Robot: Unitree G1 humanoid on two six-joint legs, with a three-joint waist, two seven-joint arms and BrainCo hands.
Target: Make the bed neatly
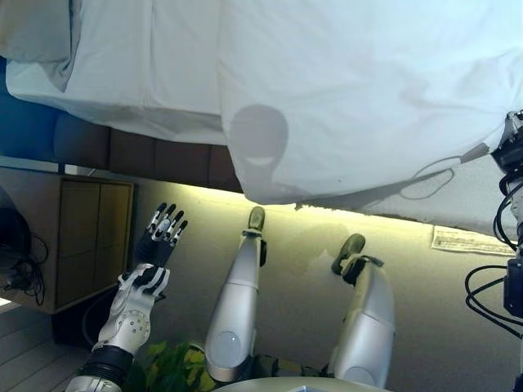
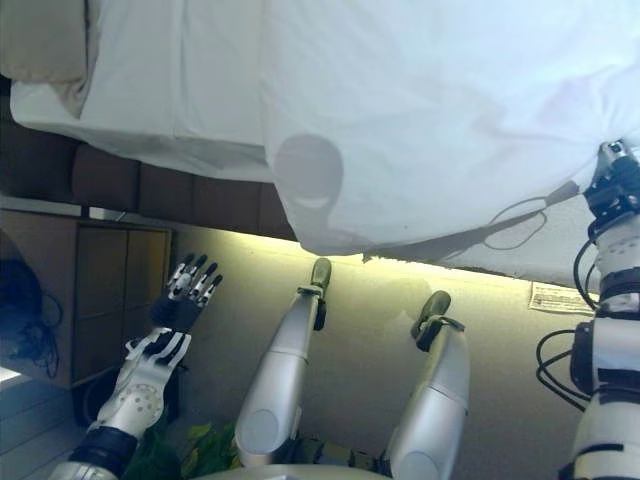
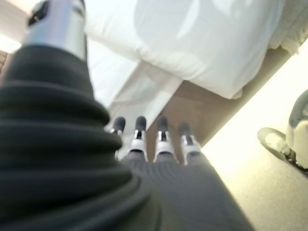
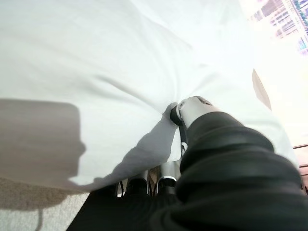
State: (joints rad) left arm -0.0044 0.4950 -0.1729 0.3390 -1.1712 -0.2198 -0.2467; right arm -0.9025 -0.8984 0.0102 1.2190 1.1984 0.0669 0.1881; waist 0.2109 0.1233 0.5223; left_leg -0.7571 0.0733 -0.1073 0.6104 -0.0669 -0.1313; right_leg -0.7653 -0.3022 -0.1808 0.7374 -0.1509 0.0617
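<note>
The right hand (image 4: 192,125) has its fingers (image 4: 166,173) pinching the puffy white duvet (image 1: 351,98), likely to drag it straight on the bed (image 1: 139,82). The left hand (image 1: 159,237), fingers spread, hovers below the duvet's edge.

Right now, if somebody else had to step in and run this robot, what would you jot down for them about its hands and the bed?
Left hand: open, fingers straight, held up in the air short of the bed, touching nothing.
Right hand: at the white duvet, with cloth gathered between thumb and fingers, so it appears to be gripping the edge.
The duvet lies spread out, mostly smooth, one corner hanging over the side of the bed; the white sheet beside it is uncovered; a pillow shows at the far corner.
Done: duvet grasped on one side.
Left: pull it flat and square over the sheet, probably with the left hand helping.
</note>
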